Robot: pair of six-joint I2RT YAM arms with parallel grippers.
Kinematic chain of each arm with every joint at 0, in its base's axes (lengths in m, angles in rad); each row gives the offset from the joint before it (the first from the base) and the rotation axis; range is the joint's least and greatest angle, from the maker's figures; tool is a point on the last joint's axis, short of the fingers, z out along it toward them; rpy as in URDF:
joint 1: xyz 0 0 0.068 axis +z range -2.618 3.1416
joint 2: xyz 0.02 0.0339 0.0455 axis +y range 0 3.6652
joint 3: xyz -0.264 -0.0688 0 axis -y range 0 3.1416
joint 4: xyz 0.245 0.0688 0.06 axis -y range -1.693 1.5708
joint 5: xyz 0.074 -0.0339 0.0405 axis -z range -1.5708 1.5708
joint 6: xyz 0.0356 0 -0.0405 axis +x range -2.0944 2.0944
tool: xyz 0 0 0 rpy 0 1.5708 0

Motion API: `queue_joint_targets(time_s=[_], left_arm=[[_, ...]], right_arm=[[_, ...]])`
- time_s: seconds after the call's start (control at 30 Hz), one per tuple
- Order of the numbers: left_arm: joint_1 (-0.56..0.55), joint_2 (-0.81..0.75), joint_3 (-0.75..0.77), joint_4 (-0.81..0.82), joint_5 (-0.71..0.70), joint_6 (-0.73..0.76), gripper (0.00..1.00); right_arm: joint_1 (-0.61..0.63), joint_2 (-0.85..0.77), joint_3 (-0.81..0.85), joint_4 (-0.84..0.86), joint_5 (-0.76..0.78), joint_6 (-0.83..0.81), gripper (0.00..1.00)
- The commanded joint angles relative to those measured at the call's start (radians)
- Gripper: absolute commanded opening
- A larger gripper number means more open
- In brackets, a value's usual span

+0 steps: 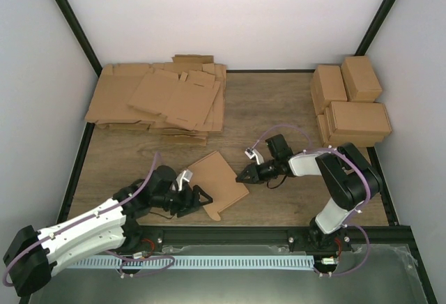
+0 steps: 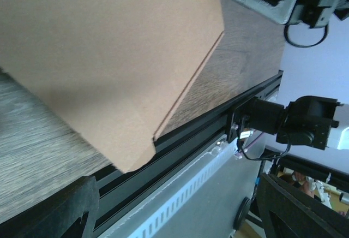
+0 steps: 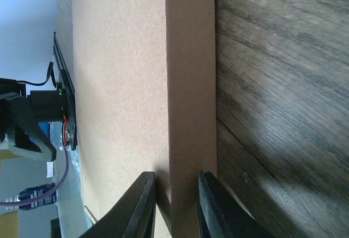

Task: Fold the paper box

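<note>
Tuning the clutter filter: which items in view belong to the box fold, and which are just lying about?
In the job: paper box, right gripper clamped on its edge, left gripper open beside it.
Lying about: heap of flat cardboard sheets, stack of folded boxes.

1. Left arm reaches low from the near-left side of the paper box, wrist turned toward it
2. Left gripper sits just beside the box's near-left corner, jaws spread wide, holding nothing
3. Right arm folds at the elbow to the right of the box, forearm stretched toward it
4. Right gripper pinches the box's right edge, fingers on either side of its wall
</note>
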Motion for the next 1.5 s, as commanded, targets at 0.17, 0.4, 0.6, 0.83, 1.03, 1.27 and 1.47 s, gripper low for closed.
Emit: queue_joint_targets(time_s=[0.17, 0.4, 0.6, 0.83, 1.03, 1.27, 1.47], left_arm=[[0.01, -0.024, 0.095, -0.068, -0.138, -0.011, 0.77], [0.207, -0.149, -0.1, 0.026, -0.086, -0.062, 0.43], [0.269, -0.179, -0.128, 0.046, -0.098, -0.041, 0.29], [0.347, 0.118, -0.178, 0.217, -0.02, 0.026, 0.07], [0.351, 0.229, -0.142, 0.314, -0.033, 0.034, 0.04], [0.351, 0.4, -0.13, 0.519, 0.026, 0.046, 0.04], [0.349, 0.497, -0.107, 0.642, 0.039, 0.04, 0.04]], right_arm=[[-0.032, 0.018, 0.001, -0.045, 0.175, 0.006, 0.18], [-0.036, 0.01, -0.002, -0.047, 0.174, 0.002, 0.18], [-0.043, 0.003, 0.005, -0.068, 0.199, -0.004, 0.18], [-0.062, -0.007, -0.002, -0.065, 0.203, 0.002, 0.18], [-0.088, -0.011, -0.008, -0.061, 0.187, 0.004, 0.14], [-0.136, 0.016, -0.039, 0.037, -0.012, 0.029, 0.07], [-0.163, 0.039, -0.043, 0.036, -0.017, 0.036, 0.06]])
